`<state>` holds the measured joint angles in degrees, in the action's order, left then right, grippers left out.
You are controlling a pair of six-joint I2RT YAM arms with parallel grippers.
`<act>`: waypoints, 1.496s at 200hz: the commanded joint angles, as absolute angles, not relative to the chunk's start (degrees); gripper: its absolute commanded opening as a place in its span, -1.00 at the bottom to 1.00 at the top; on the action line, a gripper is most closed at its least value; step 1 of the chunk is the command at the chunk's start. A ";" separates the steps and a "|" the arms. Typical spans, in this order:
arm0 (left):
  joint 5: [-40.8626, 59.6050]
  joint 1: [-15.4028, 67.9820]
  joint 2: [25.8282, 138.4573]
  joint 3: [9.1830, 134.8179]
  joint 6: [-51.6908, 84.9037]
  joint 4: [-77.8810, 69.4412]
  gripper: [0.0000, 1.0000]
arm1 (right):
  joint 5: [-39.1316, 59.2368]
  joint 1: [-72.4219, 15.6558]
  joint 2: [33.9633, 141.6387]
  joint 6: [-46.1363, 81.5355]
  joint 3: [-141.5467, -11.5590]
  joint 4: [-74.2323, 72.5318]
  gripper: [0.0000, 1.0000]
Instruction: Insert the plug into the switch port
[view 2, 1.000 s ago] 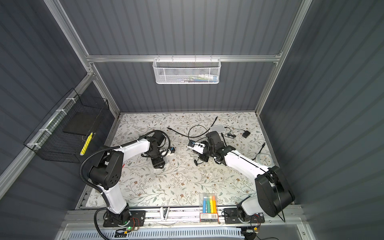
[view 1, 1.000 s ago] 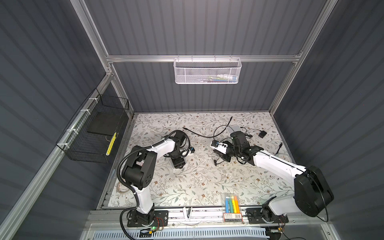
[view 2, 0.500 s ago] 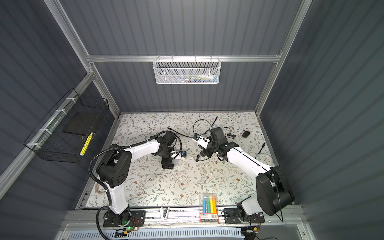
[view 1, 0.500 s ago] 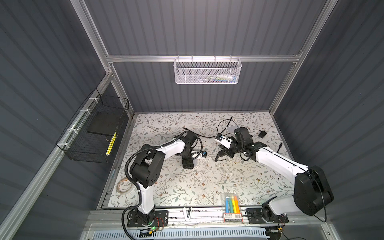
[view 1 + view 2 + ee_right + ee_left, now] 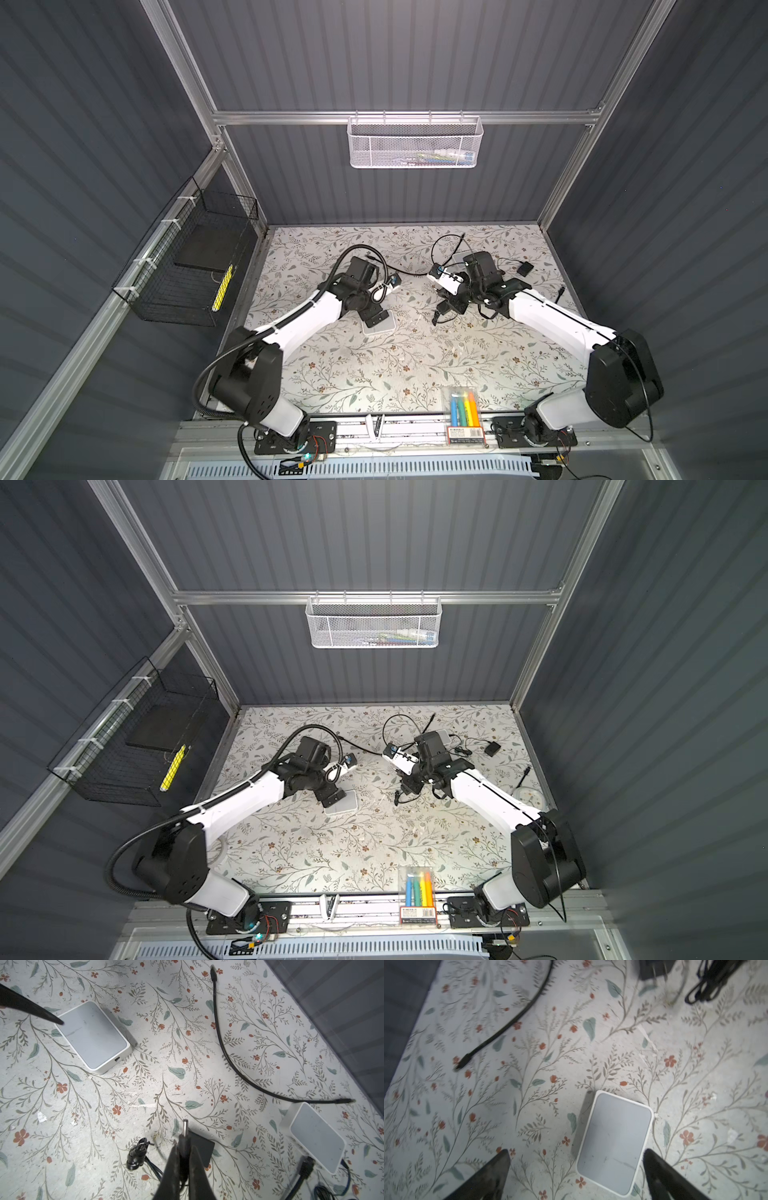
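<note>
Right pincer (image 5: 184,1148) clamps the barrel plug (image 5: 184,1128); left pincer (image 5: 576,1152) gapes wide over the white switch (image 5: 380,330), left of centre in a top view. Unbraced, the switch may slide when pushed at its port (image 5: 117,1059).

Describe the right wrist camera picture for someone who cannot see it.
The right pincer is shut on a black plug, its metal tip pointing over a floral table. Farther off lies a white switch with a port in its side; a loose black cable curves nearby.
</note>
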<state>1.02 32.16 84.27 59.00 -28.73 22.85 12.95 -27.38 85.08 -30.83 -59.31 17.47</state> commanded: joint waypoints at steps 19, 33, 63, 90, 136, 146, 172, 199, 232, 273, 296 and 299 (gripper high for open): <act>-6.06 30.35 75.76 52.45 0.98 19.90 1.00 | 11.13 -28.86 87.96 -28.82 -63.15 20.01 -1.00; -3.94 28.02 74.16 52.04 5.61 20.18 1.00 | 10.89 -29.43 88.48 -28.83 -64.31 20.68 -1.00; 2.04 27.42 75.19 51.72 3.93 21.60 0.82 | 9.01 -30.48 88.35 -28.59 -65.58 21.97 -1.00; 6.56 27.42 77.65 52.15 9.27 24.65 0.33 | 7.72 -31.24 87.65 -28.16 -65.17 24.12 -1.00; 8.80 28.15 67.80 40.78 26.63 19.91 -0.04 | 6.45 -31.28 88.28 -28.98 -64.82 24.88 -1.00; 8.03 29.03 65.37 39.10 29.62 20.21 -0.06 | 6.50 -31.29 88.60 -29.15 -65.07 24.75 -1.00; 8.35 31.26 62.67 35.54 33.58 20.40 -0.04 | 6.66 -31.32 90.23 -28.54 -66.41 24.83 -1.00; 9.57 31.99 66.12 34.14 34.70 19.12 -0.10 | 6.54 -31.41 92.61 -27.12 -67.86 24.74 -1.00; 11.64 32.61 70.02 33.59 35.38 14.52 -0.18 | 5.94 -33.35 97.59 -25.28 -72.10 26.46 -1.00; 13.49 32.61 72.92 32.74 36.87 7.47 -0.22 | 6.10 -37.05 107.21 -22.81 -80.10 24.78 -1.00; 13.03 32.65 74.09 30.50 38.31 4.11 -0.22 | 6.37 -38.60 112.54 -22.64 -83.73 24.44 -1.00; 13.02 32.67 74.01 29.96 38.63 3.39 -0.22 | 6.60 -38.59 113.04 -22.36 -83.95 24.01 -1.00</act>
<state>12.12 32.23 73.32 32.91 36.16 8.43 5.98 -37.45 109.19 -24.16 -81.17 24.10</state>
